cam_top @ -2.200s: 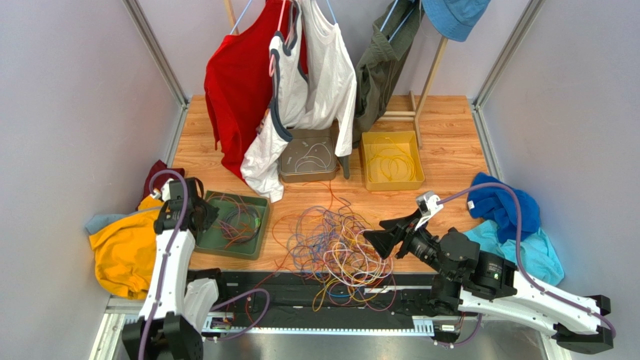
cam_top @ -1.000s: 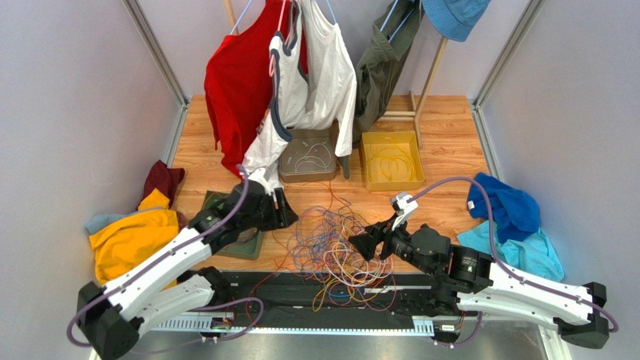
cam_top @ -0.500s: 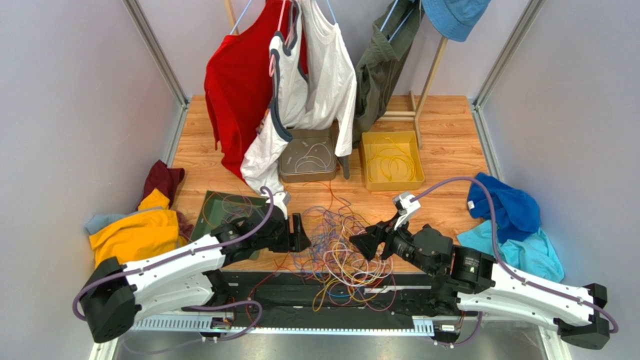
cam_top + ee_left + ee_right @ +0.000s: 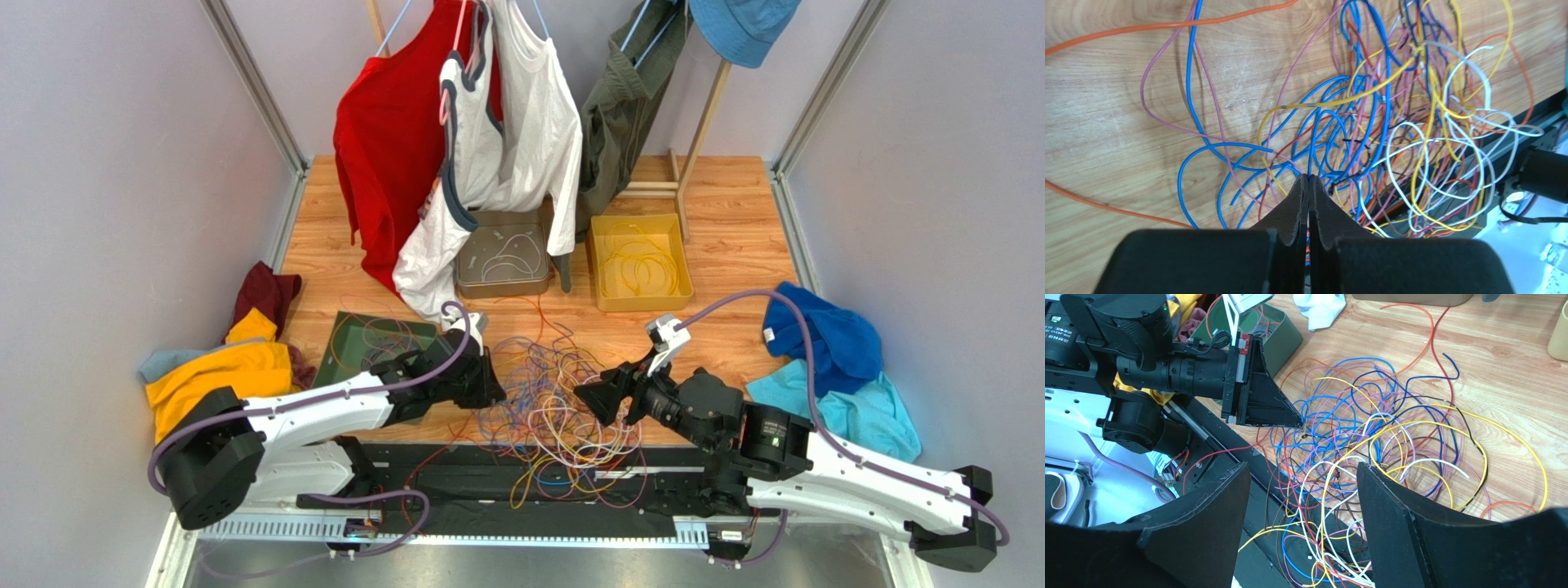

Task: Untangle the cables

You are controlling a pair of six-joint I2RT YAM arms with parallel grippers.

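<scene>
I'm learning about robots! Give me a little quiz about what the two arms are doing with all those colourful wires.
1. True or false: the left arm's fingers are shut.
2. The cable running straight into their tips is: A orange, B blue, C white?
3. Fill in: the right arm's fingers stand ____ over the heap of cables.

Key: 1 true; 2 B; 3 open.

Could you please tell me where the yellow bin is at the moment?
In the top view, the yellow bin sits toward the far side of the table, right of centre, just right of the grey bin and beyond the cables.
</scene>
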